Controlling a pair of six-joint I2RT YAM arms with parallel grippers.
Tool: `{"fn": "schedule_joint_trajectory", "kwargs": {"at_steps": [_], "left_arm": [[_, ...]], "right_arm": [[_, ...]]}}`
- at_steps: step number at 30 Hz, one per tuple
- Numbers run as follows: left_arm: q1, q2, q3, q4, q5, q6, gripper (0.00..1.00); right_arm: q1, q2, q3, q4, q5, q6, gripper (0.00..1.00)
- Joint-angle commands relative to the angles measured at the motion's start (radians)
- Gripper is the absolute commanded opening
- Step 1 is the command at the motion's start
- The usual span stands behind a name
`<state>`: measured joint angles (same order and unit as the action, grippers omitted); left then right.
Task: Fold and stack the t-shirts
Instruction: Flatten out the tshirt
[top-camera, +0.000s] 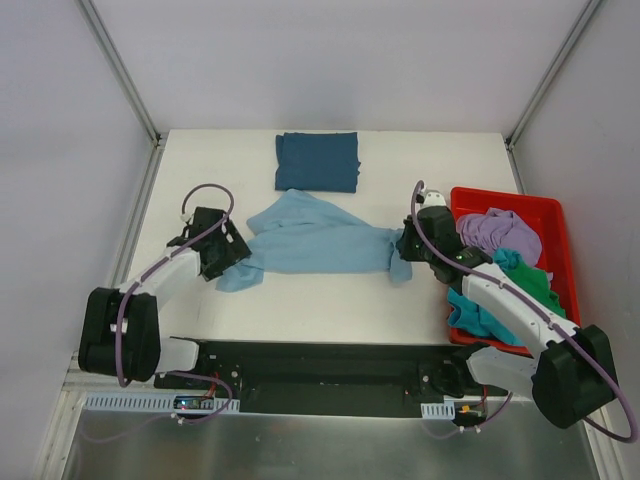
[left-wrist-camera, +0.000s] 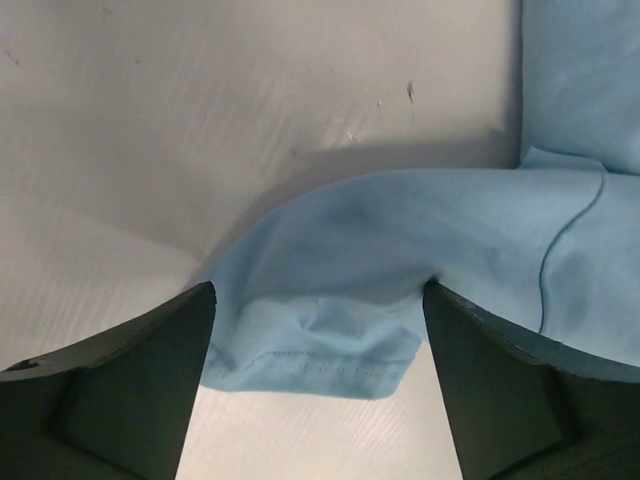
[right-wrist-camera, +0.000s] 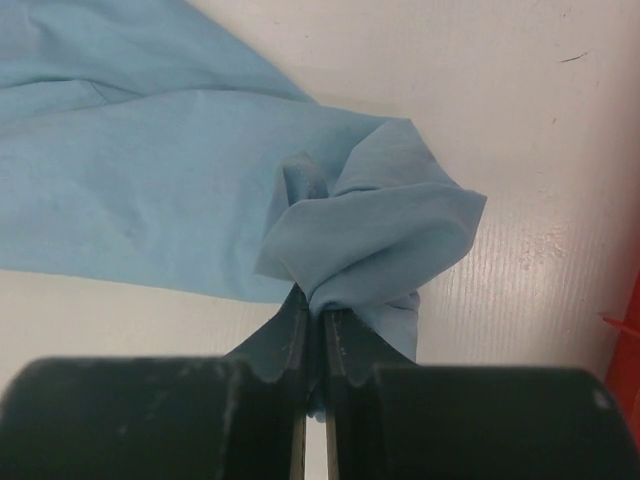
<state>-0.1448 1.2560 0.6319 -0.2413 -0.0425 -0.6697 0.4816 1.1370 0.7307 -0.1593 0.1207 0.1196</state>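
From above, the left gripper (top-camera: 228, 252) sits at the left end of the sky-blue t-shirt (top-camera: 310, 240), which lies rumpled across the middle of the table (top-camera: 300, 310). The right gripper (top-camera: 404, 247) meets its right end. A folded dark teal t-shirt (top-camera: 317, 161) lies just beyond. The red bin (top-camera: 505, 196) holds a lilac t-shirt (top-camera: 497, 230), a green t-shirt (top-camera: 537, 285) and a turquoise t-shirt (top-camera: 472, 318).

The left wrist view shows what the overhead hides: jaws wide apart, a hemmed edge lying loose between them.

The right wrist view shows jaws pressed nearly together, pinching a bunched fold of sky-blue cloth.
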Motion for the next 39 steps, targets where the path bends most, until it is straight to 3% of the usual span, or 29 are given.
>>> {"fn": "schedule_joint_trajectory", "kwargs": {"at_steps": [1, 4, 6, 8, 14, 21, 23, 33, 39], "left_arm": [[-0.004, 0.124, 0.094, 0.011, -0.025, -0.042, 0.77], [-0.004, 0.218, 0.132, 0.011, -0.011, -0.044, 0.52], [-0.004, 0.244, 0.153, 0.008, -0.011, -0.033, 0.23], [-0.004, 0.234, 0.166, 0.007, 0.007, -0.027, 0.00], [-0.006, -0.008, 0.206, -0.055, -0.042, -0.004, 0.00], [-0.010, -0.462, 0.353, -0.073, -0.053, 0.074, 0.00], [-0.010, -0.530, 0.420, -0.073, -0.056, 0.097, 0.00], [-0.010, -0.560, 0.897, -0.099, 0.140, 0.246, 0.00], [-0.010, -0.521, 1.063, -0.108, 0.193, 0.271, 0.00]], "right_arm": [[-0.011, -0.006, -0.010, 0.046, -0.012, -0.004, 0.06], [-0.017, -0.020, -0.014, 0.047, -0.027, -0.014, 0.06], [-0.020, -0.031, -0.019, 0.046, -0.018, -0.015, 0.07], [-0.026, -0.042, -0.017, 0.041, -0.009, -0.017, 0.06], [-0.040, -0.129, 0.050, -0.014, 0.005, -0.021, 0.03], [-0.040, -0.299, 0.306, -0.164, -0.013, -0.106, 0.02], [-0.043, -0.353, 0.366, -0.166, -0.032, -0.112, 0.02], [-0.040, -0.419, 0.838, -0.368, -0.239, -0.155, 0.00], [-0.040, -0.396, 1.049, -0.447, -0.256, -0.159, 0.00]]}}
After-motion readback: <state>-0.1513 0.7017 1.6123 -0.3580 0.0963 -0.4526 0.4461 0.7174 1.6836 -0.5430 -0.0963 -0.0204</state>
